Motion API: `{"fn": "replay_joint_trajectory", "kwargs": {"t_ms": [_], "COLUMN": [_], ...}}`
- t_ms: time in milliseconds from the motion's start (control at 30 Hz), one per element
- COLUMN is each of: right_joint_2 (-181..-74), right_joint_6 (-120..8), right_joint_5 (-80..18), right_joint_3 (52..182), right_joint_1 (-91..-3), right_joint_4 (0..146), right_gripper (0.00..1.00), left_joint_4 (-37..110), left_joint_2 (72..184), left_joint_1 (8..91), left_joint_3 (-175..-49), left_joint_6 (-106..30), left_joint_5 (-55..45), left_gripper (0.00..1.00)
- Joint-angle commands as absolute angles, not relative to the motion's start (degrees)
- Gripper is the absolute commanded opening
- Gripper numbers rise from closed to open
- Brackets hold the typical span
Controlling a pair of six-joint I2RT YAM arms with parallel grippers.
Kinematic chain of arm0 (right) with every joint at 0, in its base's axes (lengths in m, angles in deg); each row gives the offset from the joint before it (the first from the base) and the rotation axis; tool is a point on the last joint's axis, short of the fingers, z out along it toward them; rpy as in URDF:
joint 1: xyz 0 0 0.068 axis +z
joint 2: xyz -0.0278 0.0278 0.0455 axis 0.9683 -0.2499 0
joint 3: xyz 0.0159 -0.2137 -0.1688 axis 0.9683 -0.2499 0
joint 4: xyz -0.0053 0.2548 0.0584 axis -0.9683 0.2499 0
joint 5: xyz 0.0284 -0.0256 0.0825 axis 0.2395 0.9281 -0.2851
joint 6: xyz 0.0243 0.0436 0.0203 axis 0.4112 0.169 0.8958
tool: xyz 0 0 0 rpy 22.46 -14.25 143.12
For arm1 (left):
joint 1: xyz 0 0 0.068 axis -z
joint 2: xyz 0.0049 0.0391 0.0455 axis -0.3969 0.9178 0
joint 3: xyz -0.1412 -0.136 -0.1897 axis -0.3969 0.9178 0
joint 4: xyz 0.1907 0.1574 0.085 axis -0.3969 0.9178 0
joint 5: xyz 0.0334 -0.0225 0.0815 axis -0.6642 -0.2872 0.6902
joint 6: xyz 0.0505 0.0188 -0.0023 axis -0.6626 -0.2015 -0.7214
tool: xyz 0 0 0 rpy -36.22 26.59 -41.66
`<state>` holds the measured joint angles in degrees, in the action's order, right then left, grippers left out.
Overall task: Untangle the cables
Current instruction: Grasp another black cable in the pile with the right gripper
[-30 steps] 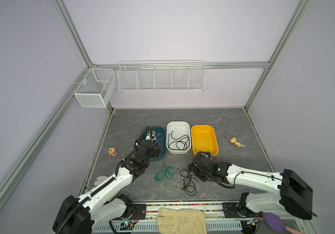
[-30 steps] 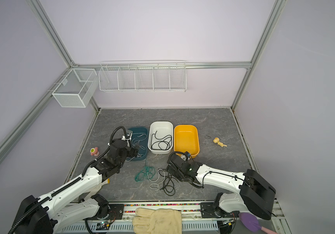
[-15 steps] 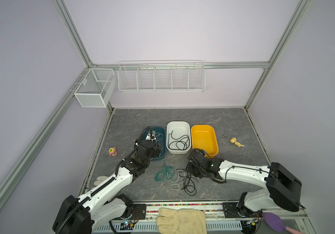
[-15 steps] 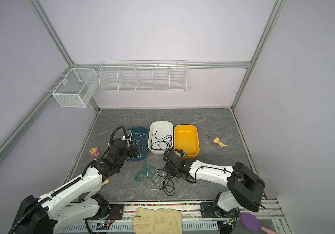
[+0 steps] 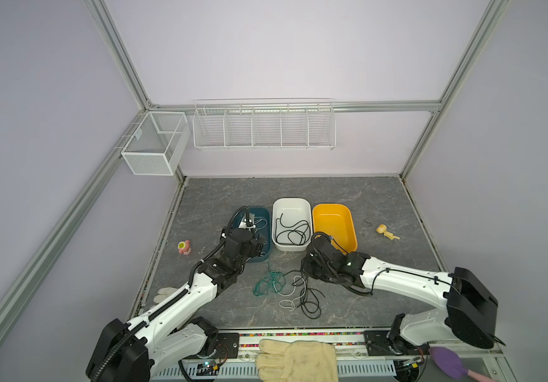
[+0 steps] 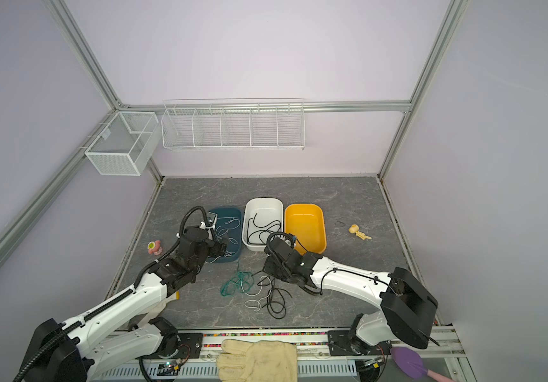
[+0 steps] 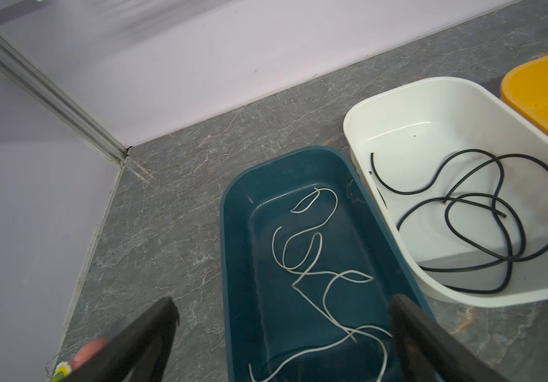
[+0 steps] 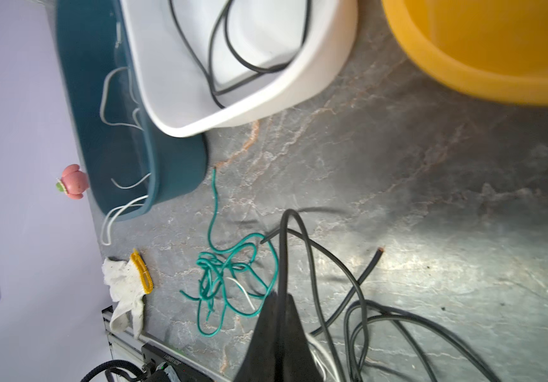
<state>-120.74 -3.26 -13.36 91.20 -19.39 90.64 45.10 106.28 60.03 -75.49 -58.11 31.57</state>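
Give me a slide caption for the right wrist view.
Right gripper shut on a black cable beside the teal-green tangle.

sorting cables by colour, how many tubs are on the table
3, in a row: teal tub left, white tub middle, yellow tub right. None seems hidden.

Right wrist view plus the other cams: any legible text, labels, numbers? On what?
Nothing reads clearly in any view.
Pale print on the black plate by the table's front edge, right wrist view: too blurred to quote.
White tag on the mesh basket, in both top views: too small, no print distinguishable.
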Motion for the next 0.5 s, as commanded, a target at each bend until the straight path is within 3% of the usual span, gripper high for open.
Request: {"fn": "replay_joint_trajectory", "kwargs": {"t_ms": [0,267,467], "right_joint_2": [-118.9,-118.0,-114.1], "right_joint_6": [-9.4,-20.4,-26.0], "right_joint_5": [-11.7,-4.4,-4.6], "right_joint_3": [95.5,103.4,102.8], "right_joint_1": [-18.5,-13.7,-11.2], "right_joint_4": [94.2,100.6,95.5], "right_gripper": [0.06,0.06,0.06], "left_joint_4": [45.7,45.8,45.9], "left_joint_2": [106.6,106.8,107.0], "left_joint_1": [59.8,59.8,59.8], "left_joint_3": [-77.0,-77.0,-77.1], "left_joint_6": [-59.2,-59.3,-59.4], "left_joint_5": [31.1,31.0,30.9], "left_gripper": [0.99,0.99,0.99]}}
